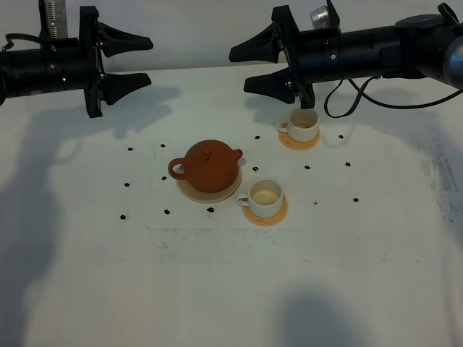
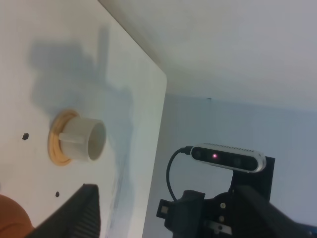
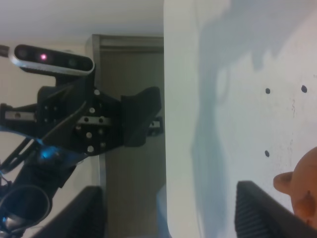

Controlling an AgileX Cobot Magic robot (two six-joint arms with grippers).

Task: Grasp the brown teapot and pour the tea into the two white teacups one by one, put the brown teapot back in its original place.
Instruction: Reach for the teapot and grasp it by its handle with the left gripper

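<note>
- White table (image 1: 217, 289), dotted with black marks.
- Left gripper (image 1: 150, 61) hovers rear-left, jaws apart, empty.
- Brown teapot (image 1: 210, 165) sits on beige coaster (image 1: 221, 194), centre.
- Near teacup (image 1: 265, 194) just right of it; far teacup (image 1: 304, 124) behind.
- Right gripper (image 1: 239, 70) hovers above, jaws apart, empty.

I saw a white table (image 1: 87, 289) marked with small black dots (image 1: 130, 150) ringing its middle, and faint grey scuffing (image 1: 434, 166) near its right edge.

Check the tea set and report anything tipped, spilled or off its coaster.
Nothing stands out. The brown teapot sits upright, lid on, on its beige coaster; the near teacup and far teacup stand upright on theirs. No spill shows.
</note>
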